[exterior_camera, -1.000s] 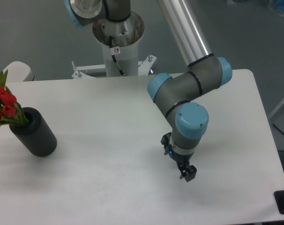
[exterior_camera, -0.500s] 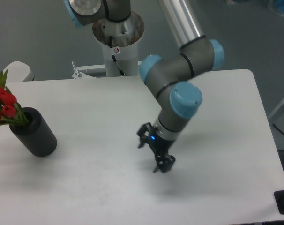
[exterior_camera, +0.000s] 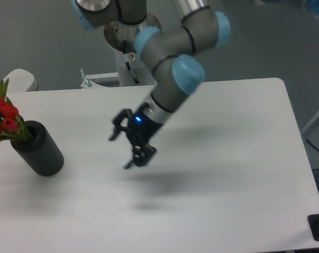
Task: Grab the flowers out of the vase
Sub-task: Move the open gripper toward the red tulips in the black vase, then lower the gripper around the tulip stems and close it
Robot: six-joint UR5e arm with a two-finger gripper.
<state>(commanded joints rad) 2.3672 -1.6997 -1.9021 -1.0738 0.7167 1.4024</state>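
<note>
So far, nothing of the pick itself is done, as we read it. The flowers [exterior_camera: 2, 120] sit in the vase [exterior_camera: 38, 148] at the far left edge of the table [exterior_camera: 243, 158], the red buds leaning out over the vase's upper left rim and partly cut off by the frame edge. The vase stands tilted in this view, its round top toward the upper left, and the stems go down into its hole where we cannot see them.

The gripper [exterior_camera: 136, 160] hangs above the middle of the table, well apart from the vase and to its right. It points down and to the left, with a small blue light showing on the wrist. We see dark fingers near its tip, and despite the motion blur we can tell that they stand apart, so it is open. It holds nothing that we can make out. A soft shadow lies on the table below and to the right of it, which suggests to us that it is raised off the surface.

What is left, in our judgement, is nearly everything: closing the gap to the bunch, lining the fingers up on the stems or leaves just above the vase mouth, gripping, and lifting the flowers clear of the hole without dragging the vase along.
</note>
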